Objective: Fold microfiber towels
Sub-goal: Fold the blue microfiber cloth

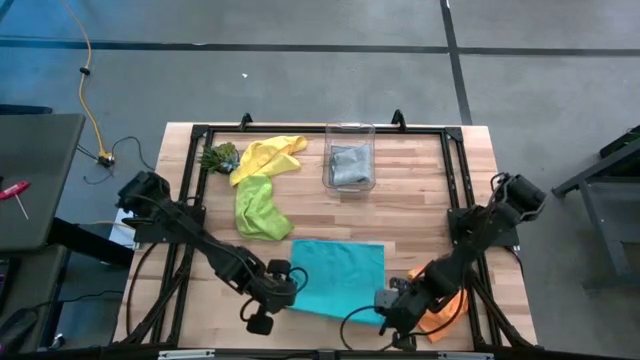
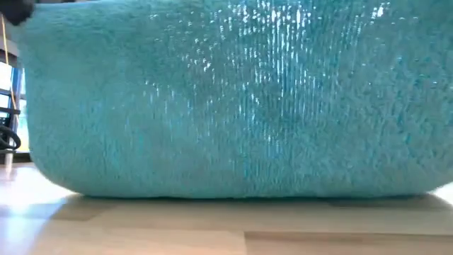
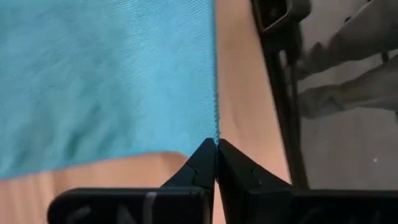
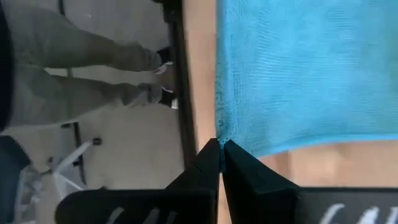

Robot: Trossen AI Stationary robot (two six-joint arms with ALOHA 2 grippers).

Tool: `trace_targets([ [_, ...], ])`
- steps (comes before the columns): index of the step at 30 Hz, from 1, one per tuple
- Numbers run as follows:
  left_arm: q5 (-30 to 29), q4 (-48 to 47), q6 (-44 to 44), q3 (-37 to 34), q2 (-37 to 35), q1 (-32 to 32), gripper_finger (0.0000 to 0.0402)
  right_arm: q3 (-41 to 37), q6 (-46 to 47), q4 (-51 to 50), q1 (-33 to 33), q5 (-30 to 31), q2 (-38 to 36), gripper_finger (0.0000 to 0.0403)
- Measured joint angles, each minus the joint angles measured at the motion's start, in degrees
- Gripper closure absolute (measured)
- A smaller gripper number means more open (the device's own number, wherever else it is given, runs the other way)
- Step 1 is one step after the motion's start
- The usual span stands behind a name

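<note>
At table's near edge, both end effectors pinch teal towel (image 1: 340, 275) corners.

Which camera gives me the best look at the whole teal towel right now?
The high view: the teal towel is spread out with most of its edges visible, pinched at its near corners by the left tool and right tool. The low view is mostly filled by its pile. Each wrist view shows only one corner pinched in shut fingers.
</note>
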Motion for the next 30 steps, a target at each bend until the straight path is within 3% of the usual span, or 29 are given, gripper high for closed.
trace_targets([
  [14,-1.83,-3.94,7.81,0.04,-0.92,11.92,0.0401,-0.01,-4.18,-13.94,-8.98,6.81,-3.99,0.0403],
  [30,-8.15,-4.79,10.17,0.0,-0.34,17.16,0.0401,-10.38,-4.44,-7.9,-17.59,7.96,-3.99,0.0403],
])
